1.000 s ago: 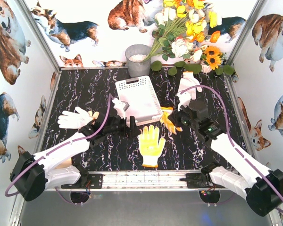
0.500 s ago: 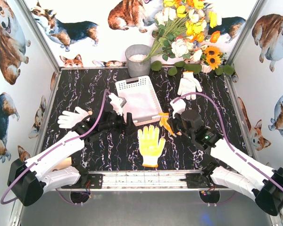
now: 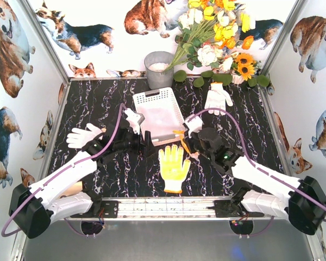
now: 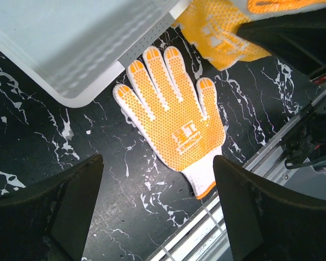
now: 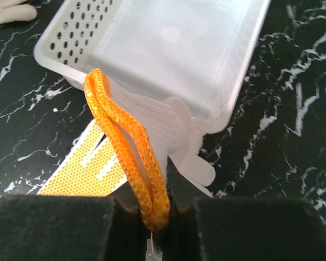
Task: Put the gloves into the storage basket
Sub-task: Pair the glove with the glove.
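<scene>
The white storage basket (image 3: pixel 152 99) stands at the table's middle back. My right gripper (image 3: pixel 192 143) is shut on the orange cuff of a white glove (image 5: pixel 158 130), which hangs at the basket's near right corner (image 5: pixel 217 117). A yellow-palmed glove (image 3: pixel 173 167) lies flat palm up just in front of the basket. My left gripper (image 4: pixel 157 217) hovers open to the left of that glove (image 4: pixel 174 119), with nothing between its fingers. One white glove (image 3: pixel 86 136) lies at the left and another (image 3: pixel 218 98) at the back right.
A round grey bucket (image 3: pixel 158 68) and a bunch of flowers (image 3: pixel 217 38) stand behind the basket at the back wall. A metal rail (image 3: pixel 168 205) runs along the near table edge. Walls close in both sides.
My right arm has carried the held glove a little leftwards, closer to the basket's near right corner. The left gripper has shifted only slightly.
</scene>
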### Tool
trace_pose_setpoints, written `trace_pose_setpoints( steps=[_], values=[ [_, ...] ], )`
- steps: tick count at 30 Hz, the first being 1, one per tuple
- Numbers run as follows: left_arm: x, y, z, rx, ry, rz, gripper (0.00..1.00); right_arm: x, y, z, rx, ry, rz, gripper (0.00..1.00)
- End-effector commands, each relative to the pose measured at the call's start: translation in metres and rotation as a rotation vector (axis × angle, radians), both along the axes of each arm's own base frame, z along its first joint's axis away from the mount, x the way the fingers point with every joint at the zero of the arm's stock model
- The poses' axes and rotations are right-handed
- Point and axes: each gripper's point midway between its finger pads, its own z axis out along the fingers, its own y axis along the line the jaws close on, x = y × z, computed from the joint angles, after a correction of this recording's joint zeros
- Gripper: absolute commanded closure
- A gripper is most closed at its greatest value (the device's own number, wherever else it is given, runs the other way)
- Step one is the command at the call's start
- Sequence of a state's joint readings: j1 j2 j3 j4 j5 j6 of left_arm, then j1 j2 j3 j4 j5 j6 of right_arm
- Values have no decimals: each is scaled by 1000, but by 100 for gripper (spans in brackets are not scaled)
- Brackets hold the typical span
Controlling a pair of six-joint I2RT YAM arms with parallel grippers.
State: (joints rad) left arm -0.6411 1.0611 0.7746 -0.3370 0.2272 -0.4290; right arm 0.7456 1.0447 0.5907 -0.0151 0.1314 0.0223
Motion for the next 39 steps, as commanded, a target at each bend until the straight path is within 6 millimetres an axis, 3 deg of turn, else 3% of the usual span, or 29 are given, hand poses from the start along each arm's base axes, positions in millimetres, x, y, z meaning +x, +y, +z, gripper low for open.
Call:
trace_pose_setpoints(
  steps=[1, 9, 23, 24, 26, 28, 32, 34, 36, 39],
  values=[
    [4, 3, 8, -4, -29, -3, 24, 5, 35, 23, 82, -87, 131, 100],
    [7, 7, 7, -16, -28, 12, 23, -14, 65, 0, 34, -30, 317, 100],
    [-5, 5, 5, -42, 12, -45, 23, -71, 77, -33, -43, 205, 466, 98],
    [-10, 7, -7, -31, 39, -49, 23, -75, 78, -35, -46, 220, 466, 98],
    [-14, 8, -11, -34, 54, -56, 23, -82, 77, -38, -40, 256, 461, 91],
    [-18, 7, -15, -42, 75, -61, 23, -87, 76, -36, -16, 284, 450, 78],
    [-28, 2, -26, -86, 130, -69, 23, -100, 75, -18, 69, 329, 436, 50],
    [-33, -1, -33, -102, 156, -67, 23, -109, 73, -4, 115, 354, 435, 42],
    [-38, -2, -38, -117, 175, -54, 24, -113, 69, 5, 163, 384, 391, 38],
    [-43, -6, -42, -157, 198, -27, 24, -103, 51, 10, 221, 400, 206, 38]
  ],
)
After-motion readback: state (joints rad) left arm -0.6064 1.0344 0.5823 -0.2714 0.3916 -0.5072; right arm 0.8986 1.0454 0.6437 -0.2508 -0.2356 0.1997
